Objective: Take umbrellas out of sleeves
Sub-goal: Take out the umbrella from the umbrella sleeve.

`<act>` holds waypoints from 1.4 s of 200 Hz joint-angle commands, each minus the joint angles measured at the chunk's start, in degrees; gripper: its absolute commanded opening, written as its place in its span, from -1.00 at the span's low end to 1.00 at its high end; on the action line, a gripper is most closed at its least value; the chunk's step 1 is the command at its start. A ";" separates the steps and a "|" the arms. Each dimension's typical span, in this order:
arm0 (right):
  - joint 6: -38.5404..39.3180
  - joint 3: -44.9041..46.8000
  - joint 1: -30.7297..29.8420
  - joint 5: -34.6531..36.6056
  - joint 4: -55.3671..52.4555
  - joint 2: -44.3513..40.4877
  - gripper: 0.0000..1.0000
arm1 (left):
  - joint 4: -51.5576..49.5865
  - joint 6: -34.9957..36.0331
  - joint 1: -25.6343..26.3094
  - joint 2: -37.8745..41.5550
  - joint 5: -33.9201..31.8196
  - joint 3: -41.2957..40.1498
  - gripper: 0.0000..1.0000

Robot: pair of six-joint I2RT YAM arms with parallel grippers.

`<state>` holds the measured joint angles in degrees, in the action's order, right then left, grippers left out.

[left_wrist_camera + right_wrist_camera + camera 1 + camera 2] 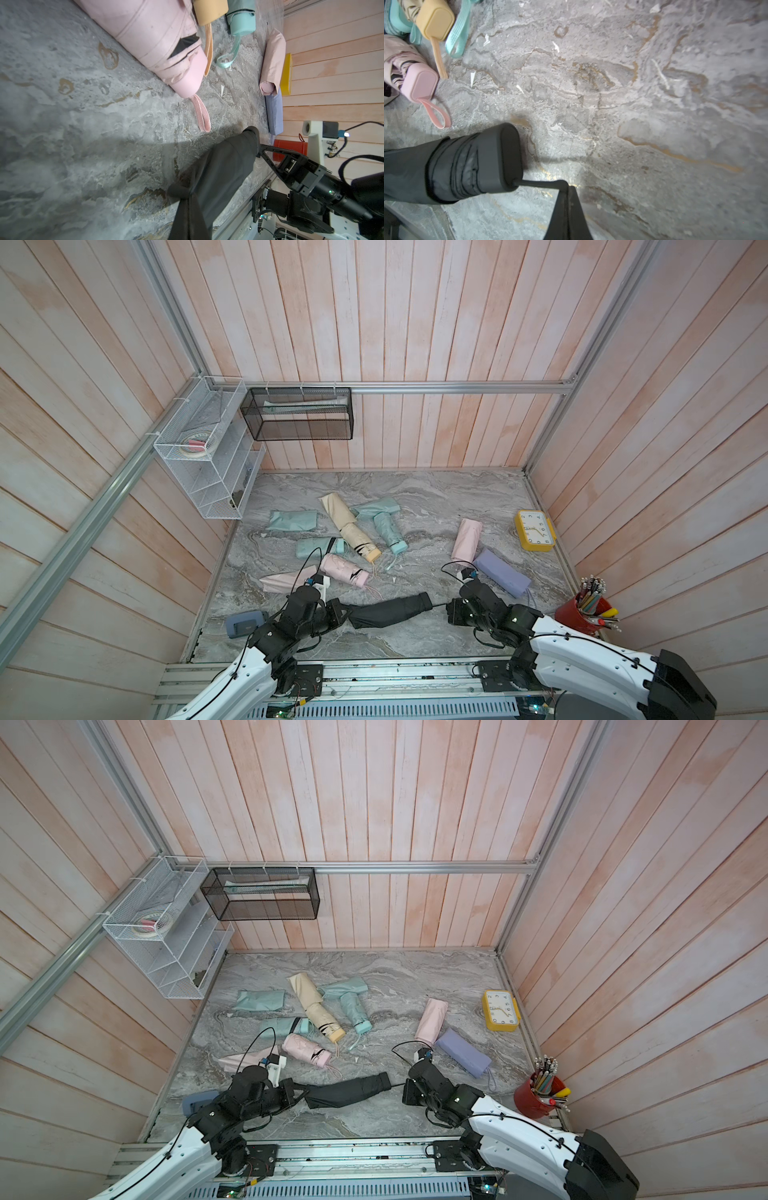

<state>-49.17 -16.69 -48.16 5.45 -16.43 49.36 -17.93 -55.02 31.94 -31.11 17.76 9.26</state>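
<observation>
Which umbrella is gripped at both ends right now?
The black umbrella, nearest the robot: left gripper shut on its black sleeve, right gripper shut on its wrist cord. The pastel ones lie untouched.

seven umbrellas [343, 568]: two mint, two pink, one cream-yellow, one lavender and one black umbrella [500, 158]. seven sleeves [292, 520]: two mint, two pink, one cream-yellow, one lavender and one black sleeve [386, 612]. one yellow clock [535, 531]. one red cup [573, 618] of pens, too many to count. two wire baskets: one white basket [178, 439], one black basket [299, 429]. one grey-blue object [245, 624] on the desk [436, 497].
</observation>
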 commanded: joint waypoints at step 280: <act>-3.77 0.03 0.84 8.85 -7.63 -3.41 -1.00 | -7.20 2.64 -2.45 3.61 -2.22 3.75 -1.00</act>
<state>-51.59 -16.67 -47.72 11.53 -21.45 47.00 -24.25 -53.54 29.89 -28.25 16.38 11.05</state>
